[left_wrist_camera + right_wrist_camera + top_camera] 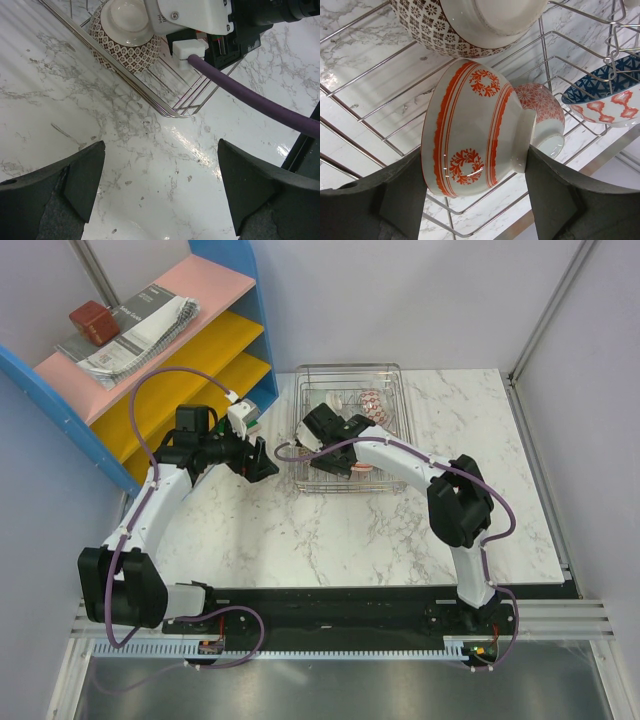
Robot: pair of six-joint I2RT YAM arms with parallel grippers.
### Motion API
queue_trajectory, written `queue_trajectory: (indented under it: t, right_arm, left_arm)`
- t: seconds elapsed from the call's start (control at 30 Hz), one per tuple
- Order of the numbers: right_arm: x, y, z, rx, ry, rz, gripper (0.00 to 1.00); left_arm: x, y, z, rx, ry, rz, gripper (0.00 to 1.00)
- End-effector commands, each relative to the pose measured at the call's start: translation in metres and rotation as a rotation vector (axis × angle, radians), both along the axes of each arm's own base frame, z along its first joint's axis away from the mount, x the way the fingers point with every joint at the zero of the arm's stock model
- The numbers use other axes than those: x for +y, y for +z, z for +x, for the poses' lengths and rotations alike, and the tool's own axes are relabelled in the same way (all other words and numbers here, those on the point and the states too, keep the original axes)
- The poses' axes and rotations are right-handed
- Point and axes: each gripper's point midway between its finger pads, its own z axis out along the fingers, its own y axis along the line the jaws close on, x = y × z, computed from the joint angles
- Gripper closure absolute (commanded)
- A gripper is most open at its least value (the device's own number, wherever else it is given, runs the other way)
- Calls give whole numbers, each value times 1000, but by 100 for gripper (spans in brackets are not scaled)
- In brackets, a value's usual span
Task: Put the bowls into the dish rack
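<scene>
The silver wire dish rack (390, 380) stands at the back middle of the marble table. My right gripper (325, 438) reaches into its near left part. In the right wrist view it (475, 167) is shut on the red-orange floral bowl (470, 135), held on its side just above the rack wires (395, 85), one finger at the rim and one at the foot. A dark patterned bowl (460, 25), a pink-red patterned bowl (545, 112) and a blue patterned bowl (605, 87) lie in the rack. My left gripper (262, 462) is open and empty over bare marble left of the rack (165, 107). A pale green bowl shows at the back left of the rack.
A blue-framed pink and yellow shelf (215, 340) stands at the back left, with a booklet (140, 335) and a red-brown block (90, 320) on top. The right arm's purple cable (250, 97) runs close past the left gripper. White walls enclose the table.
</scene>
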Motion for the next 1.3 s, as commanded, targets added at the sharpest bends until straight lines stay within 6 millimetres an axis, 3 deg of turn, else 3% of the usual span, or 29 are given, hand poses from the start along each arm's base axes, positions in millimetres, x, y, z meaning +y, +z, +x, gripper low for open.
queue_trajectory:
  t: [0.0,0.1,0.23,0.6,0.9,1.27]
  right_arm:
    - [-8,-16,-17,86,31,-45,93]
    - [-8,-16,-20,99,39,-55,84]
    - [-10,-18,-25,124,46,-59,55]
    - [-10,-22,-37,180,61,-61,16]
    - [-8,-22,-42,214,72,-47,2]
    - [-1,-16,-47,257,102,-28,2]
  left_arm:
    - [4,12,4,-77,-3,14,0]
    - [4,13,5,-81,-2,13,0]
    - [3,13,4,-79,-3,11,0]
    - [3,14,5,-84,-4,11,0]
    - [4,17,5,-91,-1,12,0]
    - [4,16,7,-91,0,16,0]
